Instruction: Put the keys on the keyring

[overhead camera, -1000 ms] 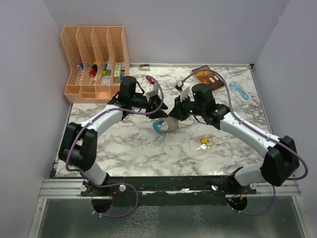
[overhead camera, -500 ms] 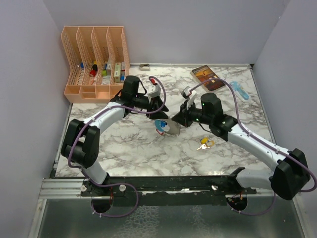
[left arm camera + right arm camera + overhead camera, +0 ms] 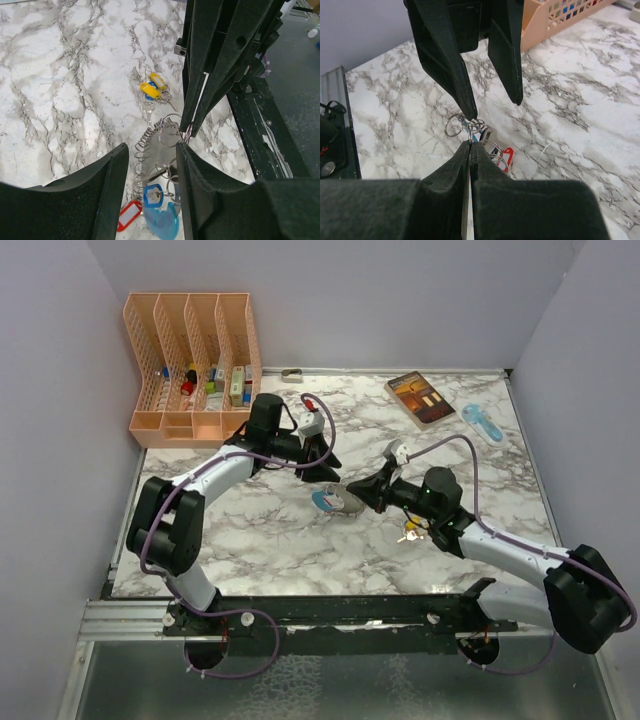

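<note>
Wrist views alone show right claw (image 3: 469,142) pinched shut on keyring (image 3: 153,195), left claw (image 3: 152,150) half-open over it.

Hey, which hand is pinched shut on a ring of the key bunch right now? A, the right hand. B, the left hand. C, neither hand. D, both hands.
A: the right hand has its fingers pressed together on a thin ring of the keyring, while the left hand stands open with its fingers apart.
</note>
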{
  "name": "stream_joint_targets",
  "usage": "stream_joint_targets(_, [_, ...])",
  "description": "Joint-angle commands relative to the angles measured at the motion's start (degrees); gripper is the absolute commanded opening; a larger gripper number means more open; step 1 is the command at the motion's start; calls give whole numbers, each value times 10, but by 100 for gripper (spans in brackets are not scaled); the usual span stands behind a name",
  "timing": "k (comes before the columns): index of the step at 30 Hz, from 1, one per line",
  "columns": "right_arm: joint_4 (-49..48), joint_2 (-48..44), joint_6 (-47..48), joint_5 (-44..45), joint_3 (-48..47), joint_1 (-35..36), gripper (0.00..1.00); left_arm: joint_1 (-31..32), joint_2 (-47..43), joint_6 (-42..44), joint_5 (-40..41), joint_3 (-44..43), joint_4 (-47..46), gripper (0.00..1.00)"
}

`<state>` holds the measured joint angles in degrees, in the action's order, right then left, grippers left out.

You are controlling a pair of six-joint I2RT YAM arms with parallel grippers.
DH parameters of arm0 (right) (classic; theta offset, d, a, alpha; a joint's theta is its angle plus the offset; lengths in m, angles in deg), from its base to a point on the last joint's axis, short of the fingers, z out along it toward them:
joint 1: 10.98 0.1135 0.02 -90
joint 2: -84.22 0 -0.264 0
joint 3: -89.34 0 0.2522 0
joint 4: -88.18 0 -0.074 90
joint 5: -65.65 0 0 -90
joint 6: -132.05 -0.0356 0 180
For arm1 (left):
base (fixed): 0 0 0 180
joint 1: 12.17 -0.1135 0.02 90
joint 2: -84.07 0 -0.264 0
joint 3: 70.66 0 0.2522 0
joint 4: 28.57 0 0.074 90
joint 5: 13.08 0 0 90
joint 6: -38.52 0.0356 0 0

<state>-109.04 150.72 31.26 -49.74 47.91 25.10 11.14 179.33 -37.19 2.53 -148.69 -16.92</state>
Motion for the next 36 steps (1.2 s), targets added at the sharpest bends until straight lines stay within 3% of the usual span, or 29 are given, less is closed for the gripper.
stream_joint_targets(1, [-168,13,-20,10,32,5,1,-3,13,-2,-31,-4,-11,45])
stream_joint_targets(12, [-216,20,-27,54,52,5,1,-3,39,-6,-50,-18,7,45])
stream_joint_targets(25, [-359,100,-50,68,87,5,1,-5,44,34,-53,-48,86,45])
stream_joint_targets(36, [-494,183,-71,57,91,5,1,-5,96,226,-66,-122,308,45])
